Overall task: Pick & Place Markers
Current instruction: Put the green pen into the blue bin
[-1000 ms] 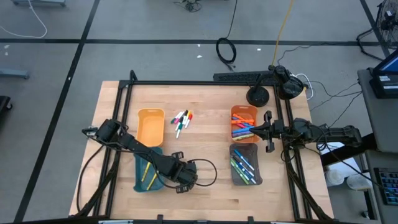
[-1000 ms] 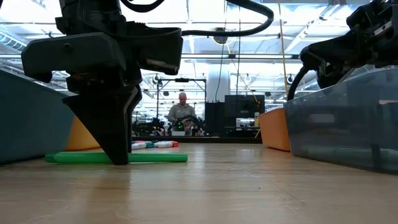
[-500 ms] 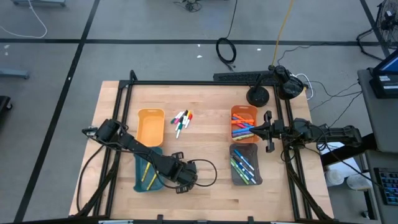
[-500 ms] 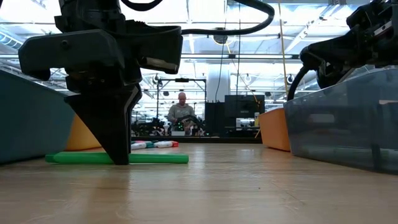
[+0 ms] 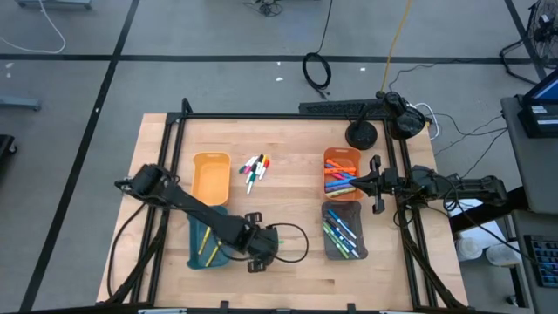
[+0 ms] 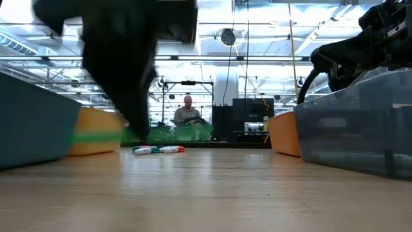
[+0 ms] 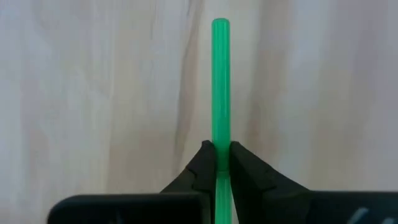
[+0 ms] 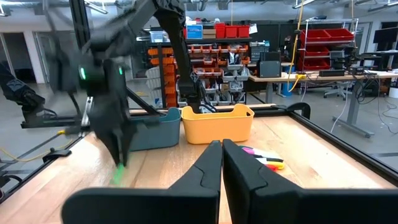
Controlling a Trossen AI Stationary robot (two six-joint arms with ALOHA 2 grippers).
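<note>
My left gripper is shut on a green marker near the table's front, just right of the teal tray. In the low view the marker hangs blurred above the wood. A small heap of loose markers lies on the table at mid-back, also visible in the low view. More markers fill the orange tray and the grey tray. My right gripper waits shut at the right edge, beside those trays. My left gripper pinches the green marker about its middle between its two fingers. The fingers come from above, slanting down, and lie across the marker. The marker hangs about level, lifted clear of the table.
A yellow tray stands behind the teal tray on the left. Bare wood lies between the left and right trays. A black frame runs around the table. A person sits far off in the room behind.
My left gripper has risen from the table, taking the green marker with it. The marker, which lay flat on the wood, now hangs roughly level above it. The right arm has kept still.
</note>
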